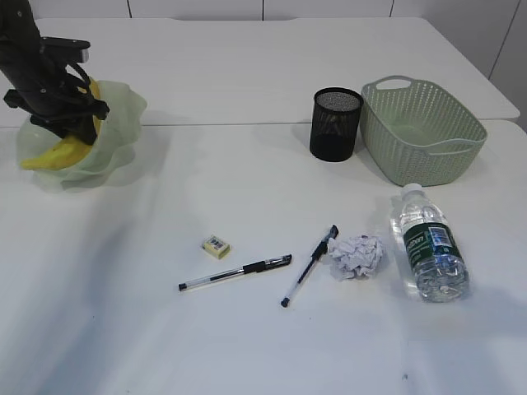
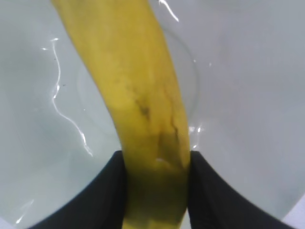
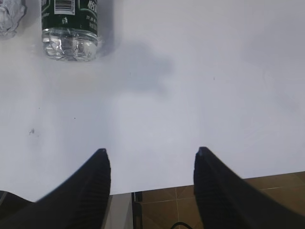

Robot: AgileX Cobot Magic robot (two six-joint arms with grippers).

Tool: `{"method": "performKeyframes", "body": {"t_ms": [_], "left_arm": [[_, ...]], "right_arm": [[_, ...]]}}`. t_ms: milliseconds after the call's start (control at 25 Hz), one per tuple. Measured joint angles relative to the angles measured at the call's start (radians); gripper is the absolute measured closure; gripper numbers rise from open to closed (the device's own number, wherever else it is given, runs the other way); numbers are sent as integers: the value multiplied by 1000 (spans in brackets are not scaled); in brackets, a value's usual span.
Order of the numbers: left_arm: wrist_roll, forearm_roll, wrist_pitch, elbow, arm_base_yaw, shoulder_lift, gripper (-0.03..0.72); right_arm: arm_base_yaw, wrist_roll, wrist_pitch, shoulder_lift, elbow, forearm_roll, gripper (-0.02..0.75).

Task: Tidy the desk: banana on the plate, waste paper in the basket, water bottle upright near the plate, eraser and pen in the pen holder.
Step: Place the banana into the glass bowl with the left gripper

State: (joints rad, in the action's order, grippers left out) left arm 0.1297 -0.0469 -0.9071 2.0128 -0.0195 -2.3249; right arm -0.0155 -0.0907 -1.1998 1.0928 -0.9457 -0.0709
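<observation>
— Over at the far left of the table (image 1: 263, 346), what was the left gripper (image 2: 157, 191) doing?
— It was down inside the pale green plate (image 1: 123, 107), its black fingers (image 2: 95, 200) clamped on the banana (image 2: 138, 95). From the wrist, the fruit ran up and away from the jaws over the glossy plate floor.
— And the right gripper (image 3: 151, 181)?
— Its jaws stood apart with nothing between them, hanging over bare table near the front edge. The water bottle (image 1: 428, 247) lay on its side just ahead of it.
— Where did the remaining things lie?
— The crumpled waste paper (image 1: 357, 256) sat just left of the bottle. Two pens lay near the middle, one pen (image 1: 235, 273) below the yellow eraser (image 1: 216, 246), the other pen (image 1: 310, 265) beside the paper. The black mesh pen holder (image 1: 336, 123) and the green basket (image 1: 461, 152) stood side by side at the back right.
</observation>
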Motion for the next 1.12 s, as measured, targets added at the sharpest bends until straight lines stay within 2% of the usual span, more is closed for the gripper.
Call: {"method": "performKeyframes", "body": {"t_ms": [720,1120], "left_arm": [[2,-35,-24,3,0,2,444],[2,-77,-26,86,0,8,444]], "right_arm": [[0,0,7,0,0,0,317],[0,0,11,0,0,0,317]]}}
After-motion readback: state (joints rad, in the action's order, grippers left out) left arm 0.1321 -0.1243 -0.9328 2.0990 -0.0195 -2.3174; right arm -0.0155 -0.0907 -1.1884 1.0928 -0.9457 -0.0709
